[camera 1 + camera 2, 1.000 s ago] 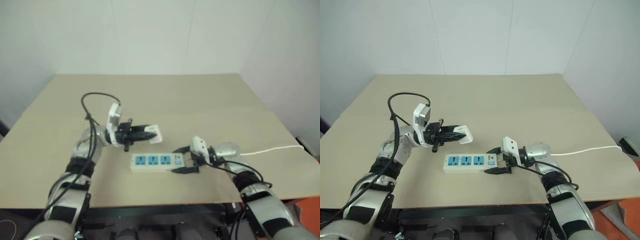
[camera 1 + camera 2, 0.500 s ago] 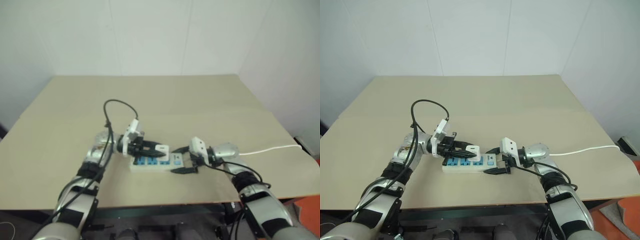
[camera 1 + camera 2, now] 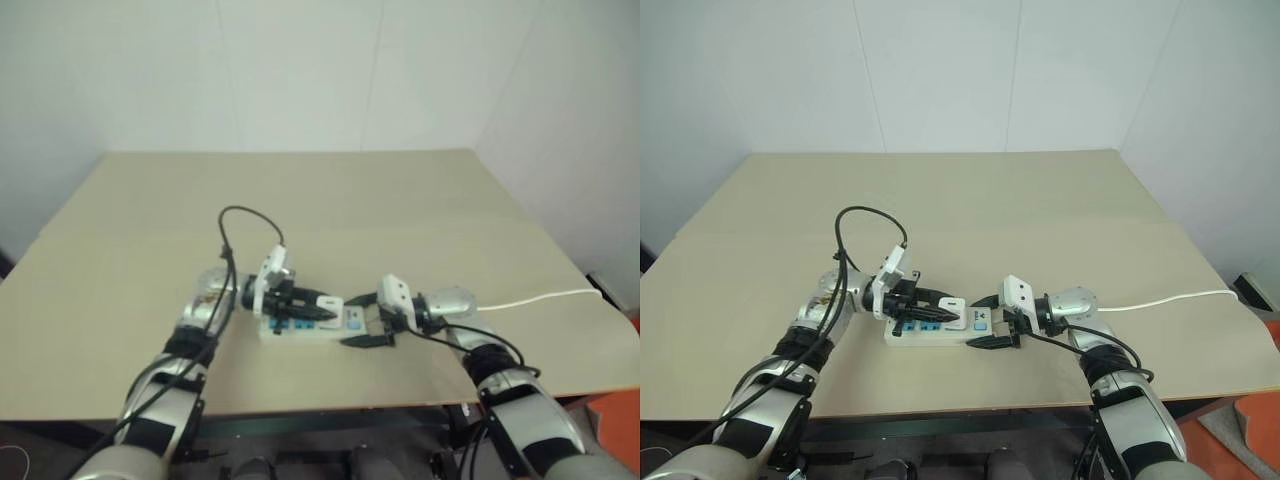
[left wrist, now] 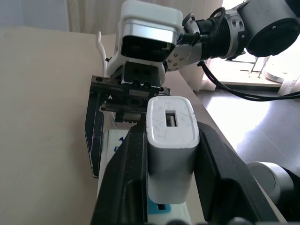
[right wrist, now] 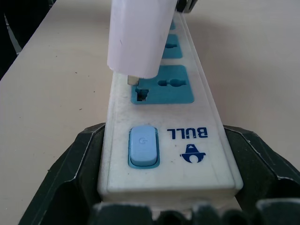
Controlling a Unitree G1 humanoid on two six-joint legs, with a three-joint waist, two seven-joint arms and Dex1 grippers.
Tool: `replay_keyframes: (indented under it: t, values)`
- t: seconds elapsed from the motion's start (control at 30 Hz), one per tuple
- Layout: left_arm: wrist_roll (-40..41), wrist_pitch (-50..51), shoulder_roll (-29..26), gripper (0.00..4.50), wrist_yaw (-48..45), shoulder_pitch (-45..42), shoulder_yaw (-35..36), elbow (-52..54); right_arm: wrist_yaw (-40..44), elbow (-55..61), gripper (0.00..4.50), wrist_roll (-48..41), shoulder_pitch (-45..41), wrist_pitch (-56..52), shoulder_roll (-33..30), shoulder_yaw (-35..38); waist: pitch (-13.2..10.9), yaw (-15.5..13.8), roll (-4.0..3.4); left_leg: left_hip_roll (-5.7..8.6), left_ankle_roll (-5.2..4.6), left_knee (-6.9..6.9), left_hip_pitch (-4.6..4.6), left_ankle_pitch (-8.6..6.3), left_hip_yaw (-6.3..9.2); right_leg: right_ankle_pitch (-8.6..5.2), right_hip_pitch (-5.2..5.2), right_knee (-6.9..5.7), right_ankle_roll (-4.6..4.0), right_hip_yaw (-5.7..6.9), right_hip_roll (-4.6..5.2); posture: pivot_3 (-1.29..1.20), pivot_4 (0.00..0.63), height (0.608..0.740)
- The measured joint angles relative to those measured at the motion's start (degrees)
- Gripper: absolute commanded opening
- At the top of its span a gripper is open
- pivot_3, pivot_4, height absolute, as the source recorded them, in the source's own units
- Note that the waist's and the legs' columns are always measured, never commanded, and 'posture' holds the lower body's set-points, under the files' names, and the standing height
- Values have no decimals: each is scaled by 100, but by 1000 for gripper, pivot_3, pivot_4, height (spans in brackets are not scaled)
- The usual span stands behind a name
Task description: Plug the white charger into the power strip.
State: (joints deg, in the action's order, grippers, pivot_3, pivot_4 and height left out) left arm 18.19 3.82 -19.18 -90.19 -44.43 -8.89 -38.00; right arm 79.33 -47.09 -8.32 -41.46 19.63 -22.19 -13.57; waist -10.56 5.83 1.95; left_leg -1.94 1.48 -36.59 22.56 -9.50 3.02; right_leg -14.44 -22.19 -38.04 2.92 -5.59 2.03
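The power strip (image 3: 930, 338) lies flat on the tan table, a white bar with three blue sockets and a blue switch (image 5: 143, 146) at its right end. My right gripper (image 3: 978, 322) is shut on that switch end, one black finger against each long side. My left gripper (image 3: 940, 308) is shut on the white charger (image 4: 169, 154), held level just above the strip. In the right wrist view the charger (image 5: 140, 33) hangs over the socket nearest the switch (image 5: 164, 89), its prong just above the slot. The rest of the prongs are hidden.
The strip's thin white cord (image 3: 1170, 298) runs off to the table's right edge. A black cable loop (image 3: 865, 215) arches above my left forearm. The table's front edge (image 3: 940, 410) lies close below the strip, and a white wall stands behind the table.
My left gripper has carried the charger down and to the right, from higher up near the left half of the strip to just over a socket. The right gripper and strip have stayed still.
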Motion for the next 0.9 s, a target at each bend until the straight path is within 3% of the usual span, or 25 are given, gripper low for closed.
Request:
replay_keyframes:
  t: [0.9]
  values:
    - [-361,-668,122,990,-4,-267,18,-830,-91,-38,3412,49,3,12,50,38,11,2,8,3,1,31,-19,0,-1,0,4,12,-2,-8,1,0,150,740]
